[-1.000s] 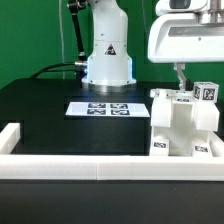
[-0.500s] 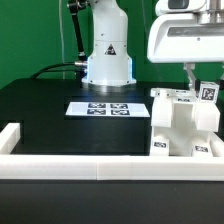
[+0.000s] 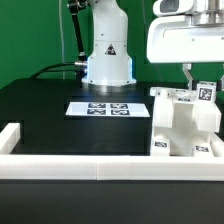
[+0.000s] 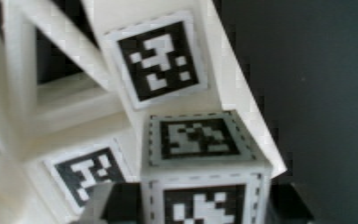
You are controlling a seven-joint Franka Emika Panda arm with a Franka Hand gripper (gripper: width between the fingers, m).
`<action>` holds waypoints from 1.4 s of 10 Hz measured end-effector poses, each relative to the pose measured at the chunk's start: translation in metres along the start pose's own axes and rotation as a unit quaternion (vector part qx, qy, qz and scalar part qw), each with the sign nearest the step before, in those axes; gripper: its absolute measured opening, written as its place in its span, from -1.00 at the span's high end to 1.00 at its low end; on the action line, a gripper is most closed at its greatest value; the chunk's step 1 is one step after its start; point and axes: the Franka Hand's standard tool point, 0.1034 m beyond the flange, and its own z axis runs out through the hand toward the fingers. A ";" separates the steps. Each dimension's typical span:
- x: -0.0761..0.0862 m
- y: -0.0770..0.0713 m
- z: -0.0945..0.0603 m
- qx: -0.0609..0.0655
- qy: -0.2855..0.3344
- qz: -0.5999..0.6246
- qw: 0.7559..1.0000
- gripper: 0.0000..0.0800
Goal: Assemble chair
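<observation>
- Black surface (image 3: 40,110) fills the lower and middle frame of the exterior view, ringed in front by a long white border wall (image 3: 90,169) running along the bottom.
- Just behind that wall, at lower right of the exterior view, stands the chair (image 3: 183,125): a chunky white structure of joined pieces, tags showing on its front.
- At its upper right a small tagged block (image 3: 206,92) sits at the chair's top; the wrist view shows its tagged faces close up.
- The end effector (image 3: 196,80) comes down from the upper right and is clenched on that tagged block, its fingers on either side.
- Doing this step well probably means keeping the block square to the chair and moving it gently, without shoving the structure.
- Farther back, mid-frame, lies the marker board (image 3: 102,107); behind it rises the arm's base (image 3: 107,55).
</observation>
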 end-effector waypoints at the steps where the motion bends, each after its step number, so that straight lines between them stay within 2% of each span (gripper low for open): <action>1: 0.000 0.001 0.000 0.002 -0.002 0.054 0.999 0.29; 5: -0.001 0.002 0.000 0.005 -0.008 0.231 0.973 0.28; 8: -0.001 0.005 0.000 0.009 -0.024 0.372 0.928 0.28; 9: -0.001 0.005 0.000 0.010 -0.028 0.391 0.920 0.28; 10: -0.001 0.005 0.001 0.010 -0.028 0.409 0.912 0.05; 11: -0.002 0.005 0.001 0.010 -0.028 0.399 0.916 0.05; 12: -0.002 0.005 0.002 0.009 -0.027 0.361 0.932 -0.38; 13: -0.002 0.004 0.002 0.011 -0.026 0.341 0.940 -0.38; 14: -0.003 0.000 0.000 0.006 -0.018 0.289 0.957 -0.58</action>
